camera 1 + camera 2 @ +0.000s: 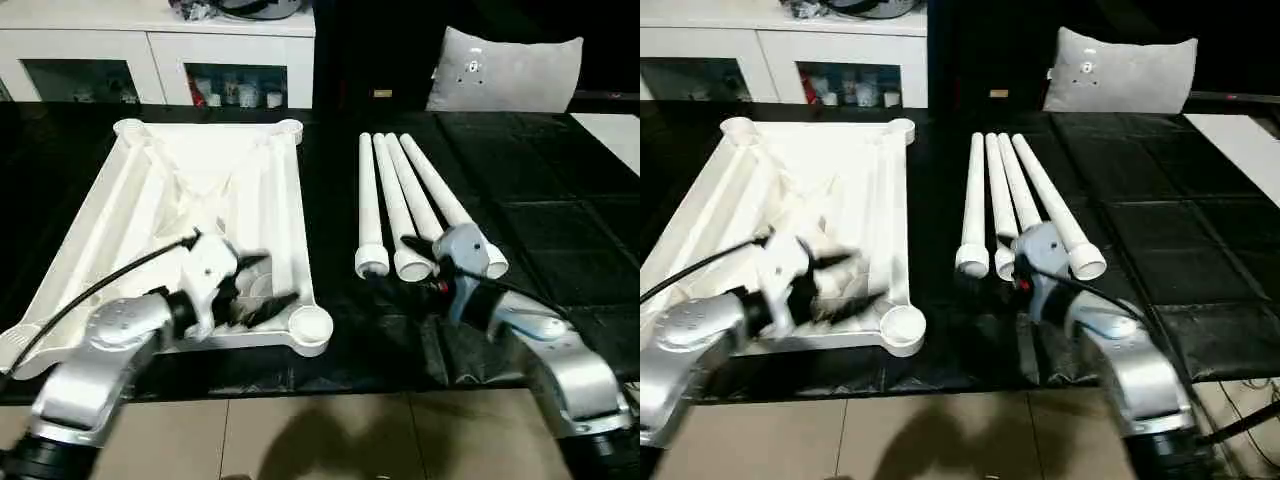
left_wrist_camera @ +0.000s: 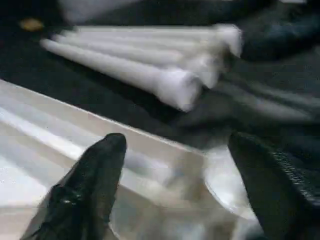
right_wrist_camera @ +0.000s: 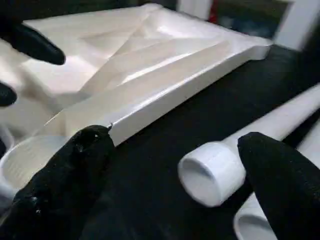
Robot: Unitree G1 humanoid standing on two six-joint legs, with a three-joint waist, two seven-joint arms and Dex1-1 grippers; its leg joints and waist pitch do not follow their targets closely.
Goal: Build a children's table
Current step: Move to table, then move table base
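The white table top [image 1: 200, 190] lies upside down on the left, ribbed underside up, with round sockets at its corners. Four white legs [image 1: 400, 200] lie side by side to its right, wide ends toward me. My left gripper [image 2: 179, 140] hovers open over the top's near right part, close to the near right corner socket [image 1: 310, 325]. My right gripper [image 3: 175, 140] stands open low over the mat, just in front of the wide end of the leftmost leg [image 3: 212, 172], with the table top's edge on its other side. Nothing is held in either gripper.
A black mat [image 1: 560, 230] covers the work surface, and its front edge meets a tiled floor [image 1: 320, 440]. A white cabinet with glass doors [image 1: 150, 60] stands at the back left. A grey cushion [image 1: 505, 70] leans at the back right.
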